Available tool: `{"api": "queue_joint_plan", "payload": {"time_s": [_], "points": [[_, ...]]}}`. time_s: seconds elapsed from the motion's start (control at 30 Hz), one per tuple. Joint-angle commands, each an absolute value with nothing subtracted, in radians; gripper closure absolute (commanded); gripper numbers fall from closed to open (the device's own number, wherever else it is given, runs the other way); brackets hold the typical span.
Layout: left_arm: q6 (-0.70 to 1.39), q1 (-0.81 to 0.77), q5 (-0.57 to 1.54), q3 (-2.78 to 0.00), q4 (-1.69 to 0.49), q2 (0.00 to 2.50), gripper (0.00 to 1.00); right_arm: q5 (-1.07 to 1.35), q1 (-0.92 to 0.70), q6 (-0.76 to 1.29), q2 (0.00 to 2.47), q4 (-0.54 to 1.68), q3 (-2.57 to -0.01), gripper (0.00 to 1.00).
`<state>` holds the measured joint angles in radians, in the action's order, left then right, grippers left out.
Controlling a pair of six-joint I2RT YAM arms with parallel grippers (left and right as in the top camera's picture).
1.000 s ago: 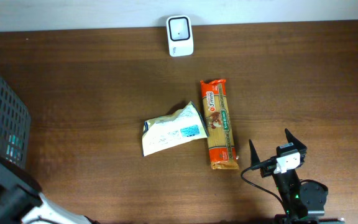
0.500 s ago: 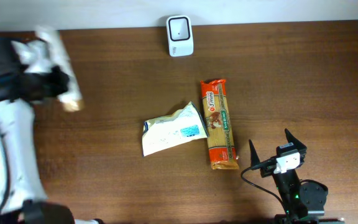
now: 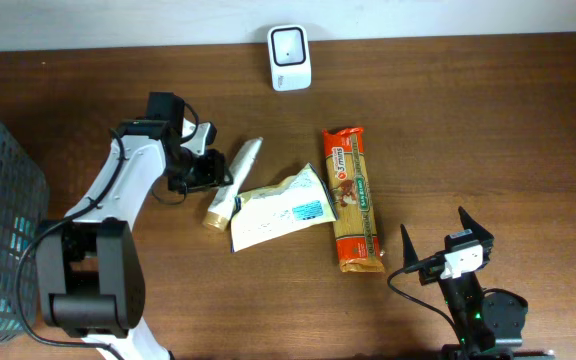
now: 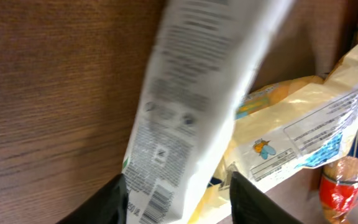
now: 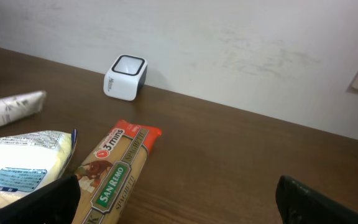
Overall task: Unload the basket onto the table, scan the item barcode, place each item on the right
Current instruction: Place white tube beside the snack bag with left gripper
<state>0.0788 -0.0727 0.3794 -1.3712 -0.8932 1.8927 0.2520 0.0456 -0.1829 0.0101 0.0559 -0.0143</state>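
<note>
Left gripper loosely straddles white tube.

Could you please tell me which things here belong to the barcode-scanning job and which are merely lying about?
Belonging to the job: white plastic tube with a tan cap, between the fingers of the left gripper; small white box-shaped scanner.
Probably just lying about: crumpled white-and-yellow pouch; orange pasta packet; dark mesh basket; right gripper, empty.

Orange pasta pack, white tube (gold cap), brown table.
</note>
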Motion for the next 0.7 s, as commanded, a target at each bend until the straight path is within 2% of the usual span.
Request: {"api": "queue_joint_plan", "payload": {"time_s": [0.0,0.17,0.2,0.27,0.4,0.67], "points": [[0.083,-0.071,0.397,-1.377,-0.891,1.890,0.28,0.257,0.053,-0.175,0.004,0.057,-0.006,0.01],[0.081,-0.023,0.393,-1.520,-0.957,1.860,0.18,0.257,0.053,-0.175,0.004,0.057,-0.006,0.01],[0.066,0.009,0.379,-1.619,-1.001,1.830,0.09,0.257,0.053,-0.175,0.004,0.057,-0.006,0.01],[0.027,0.056,0.350,-1.744,-1.048,1.794,0.01,0.257,0.053,-0.175,0.004,0.057,-0.006,0.01],[-0.027,0.219,0.271,-1.973,-1.079,1.716,0.01,0.257,0.053,-0.175,0.004,0.057,-0.006,0.01],[-0.028,0.601,-0.056,-2.035,-0.984,1.688,0.01,0.257,0.053,-0.175,0.004,0.057,-0.006,0.01]]}}
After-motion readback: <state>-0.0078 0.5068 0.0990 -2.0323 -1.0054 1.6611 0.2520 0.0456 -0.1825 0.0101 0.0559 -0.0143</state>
